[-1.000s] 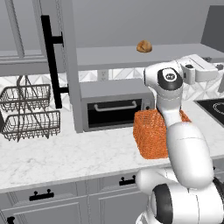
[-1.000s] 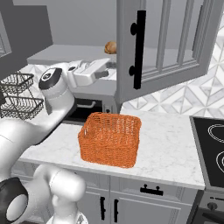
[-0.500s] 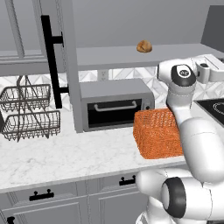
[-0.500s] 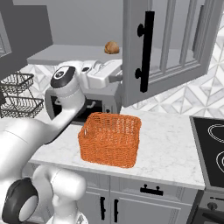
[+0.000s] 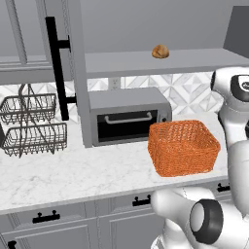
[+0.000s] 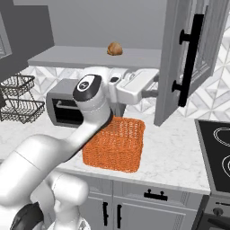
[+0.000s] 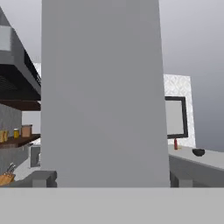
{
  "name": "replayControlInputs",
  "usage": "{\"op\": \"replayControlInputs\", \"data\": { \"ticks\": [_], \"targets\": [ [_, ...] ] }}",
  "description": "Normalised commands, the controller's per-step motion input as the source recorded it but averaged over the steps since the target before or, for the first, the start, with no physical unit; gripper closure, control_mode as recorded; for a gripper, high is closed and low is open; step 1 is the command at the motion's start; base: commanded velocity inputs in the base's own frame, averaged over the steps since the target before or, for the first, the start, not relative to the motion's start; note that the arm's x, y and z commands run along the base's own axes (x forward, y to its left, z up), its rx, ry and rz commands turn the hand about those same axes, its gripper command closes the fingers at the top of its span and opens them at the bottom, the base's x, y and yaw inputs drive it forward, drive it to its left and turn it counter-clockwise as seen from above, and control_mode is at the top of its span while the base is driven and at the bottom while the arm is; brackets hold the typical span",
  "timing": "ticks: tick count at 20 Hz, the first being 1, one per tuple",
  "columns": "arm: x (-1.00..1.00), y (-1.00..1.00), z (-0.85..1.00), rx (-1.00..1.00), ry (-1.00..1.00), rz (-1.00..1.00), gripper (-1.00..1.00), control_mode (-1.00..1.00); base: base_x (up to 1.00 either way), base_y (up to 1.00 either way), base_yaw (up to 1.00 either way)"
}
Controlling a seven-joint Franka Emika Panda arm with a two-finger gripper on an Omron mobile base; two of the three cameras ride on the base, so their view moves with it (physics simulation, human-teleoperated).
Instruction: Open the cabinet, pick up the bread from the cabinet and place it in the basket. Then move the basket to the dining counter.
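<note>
Bread (image 6: pixel 114 48) sits on open cabinet (image 6: pixel 177 67) shelf; hand (image 6: pixel 157 92) spread, fingertips hidden behind door.

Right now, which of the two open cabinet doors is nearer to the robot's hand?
The right door, beside the stove: the hand reaches up against its edge. The left door, swung out beside the wire rack, stands far from it.

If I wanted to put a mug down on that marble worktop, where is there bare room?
Bare marble runs along the front edge of the worktop, before the wire rack and toaster oven. Another free patch lies between the orange basket and the stove, below the open cabinet door. It is crowded at the back, rack beside oven beside basket.
</note>
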Motion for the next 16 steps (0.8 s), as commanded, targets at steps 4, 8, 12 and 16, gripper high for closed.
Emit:
{"op": "replayControlInputs", "data": {
  "ticks": [4,8,12,16],
  "targets": [
    [-0.05,-0.67,0.00,0.03,0.00,-0.01,-1.00,-1.00,0.00,0.00,0.00],
    [0.00,-0.44,0.00,0.04,0.00,0.00,-1.00,-1.00,0.00,0.00,0.00],
    [0.00,-0.17,0.00,0.00,0.02,0.00,-1.00,-1.00,0.00,0.00,0.00],
    [0.06,-0.11,0.00,0.00,0.00,0.00,-1.00,-1.00,0.00,0.00,0.00]
  ]
}}
